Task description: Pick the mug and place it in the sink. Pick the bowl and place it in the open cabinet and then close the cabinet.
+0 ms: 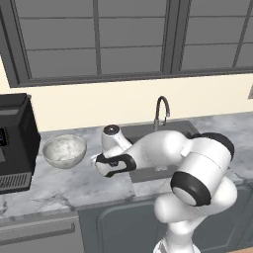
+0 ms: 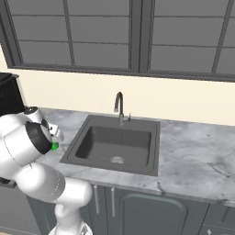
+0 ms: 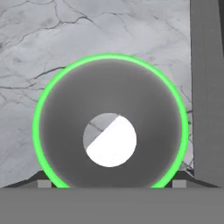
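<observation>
Two task items sat on the counter (image 2: 197, 151), neither in the sink (image 2: 156, 148). The mug (image 3: 109, 127) stood upright on the marble just beside the sink's left edge. From straight above, the hand camera showed its green rim as a full ring with a grey inside and a pale disc at the bottom. In the right base view only a green sliver of it (image 2: 54, 146) peeked out from behind the arm's elbow.

The gripper (image 3: 111, 182) hung directly over the mug with one dark fingertip (image 3: 38, 181) on each side of the rim, jaws spread wide. The tips sat right at the rim, but I could not tell whether they were pressing on it or just clear, so grip unconfirmed. The mug base looked to be on the counter.

The bowl (image 1: 64, 149) sat upright nearer the counter's back edge, left of the arm, between the black appliance (image 1: 15, 143) at the left end and the sink. It was apart from both, and well apart from the mug.

The faucet (image 2: 119, 106) stood at the middle of the sink's back edge, and the round drain (image 2: 117, 160) showed near its front wall. The arm was folded low over the counter's left part, the wrist pointing down.
</observation>
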